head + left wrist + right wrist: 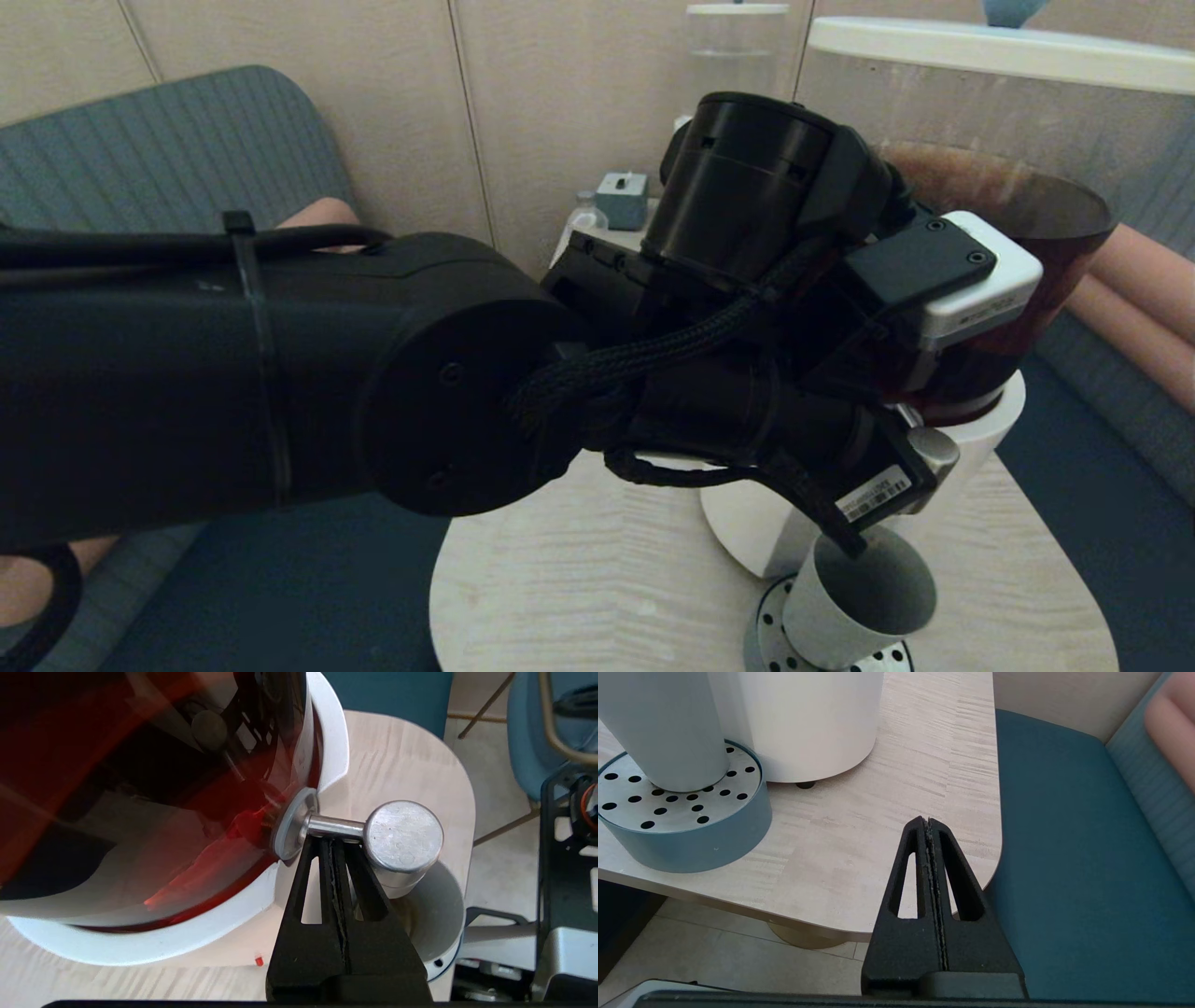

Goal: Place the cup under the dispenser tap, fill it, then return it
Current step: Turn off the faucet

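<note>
The grey cup [859,597] stands on a round perforated drip tray [771,633], directly below the dispenser tap [934,453]. In the left wrist view the tap [404,835] is a brushed-steel cylinder over the cup [437,914]; a brownish tint shows inside the cup beneath it. My left gripper [332,841] is shut with nothing in it, its tips touching the underside of the tap's thin stem. My right gripper [928,821] is shut and empty, hanging over the table's edge, apart from the cup [663,728] and tray [691,830].
The big dispenser has a white base [994,420] and a tank of dark red liquid [1027,215]. A small clear dispenser [738,47], a small bottle [583,219] and a grey box [621,198] stand behind. Blue seat cushions [1064,858] surround the light wood table [579,579].
</note>
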Motion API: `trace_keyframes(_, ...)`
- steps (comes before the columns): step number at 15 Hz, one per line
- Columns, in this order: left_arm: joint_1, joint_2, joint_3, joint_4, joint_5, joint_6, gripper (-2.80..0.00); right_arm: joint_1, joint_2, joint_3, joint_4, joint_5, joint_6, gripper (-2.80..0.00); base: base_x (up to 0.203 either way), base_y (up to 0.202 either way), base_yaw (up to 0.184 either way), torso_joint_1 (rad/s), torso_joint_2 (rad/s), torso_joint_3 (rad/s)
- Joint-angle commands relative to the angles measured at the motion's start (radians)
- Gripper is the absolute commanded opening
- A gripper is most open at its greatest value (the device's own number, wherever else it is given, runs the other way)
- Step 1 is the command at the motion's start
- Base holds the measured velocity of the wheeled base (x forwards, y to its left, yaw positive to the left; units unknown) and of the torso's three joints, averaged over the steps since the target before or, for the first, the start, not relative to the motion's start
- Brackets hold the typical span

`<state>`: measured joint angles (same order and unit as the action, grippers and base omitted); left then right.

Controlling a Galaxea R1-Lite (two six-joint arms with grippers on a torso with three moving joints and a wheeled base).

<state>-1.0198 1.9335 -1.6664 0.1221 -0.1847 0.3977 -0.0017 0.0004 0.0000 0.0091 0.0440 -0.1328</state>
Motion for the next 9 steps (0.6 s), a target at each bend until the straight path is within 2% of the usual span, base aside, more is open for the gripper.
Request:
trace_keyframes(1, -0.005, 0.002, -0.001, 0.001, -0.001, -0.001, -2.8, 0.0, -0.003, 0.009, 0.0, 0.0, -0.001, -2.8, 0.0, 0.0, 0.0, 0.0, 0.0, 0.0)
trace_keyframes(9, -0.01, 0.013, 0.008, -0.048, 0.001, -0.013, -2.8, 0.0, -0.003, 0.011, 0.0, 0.0, -0.001, -2.8, 0.0, 0.0, 0.0, 0.0, 0.0, 0.0)
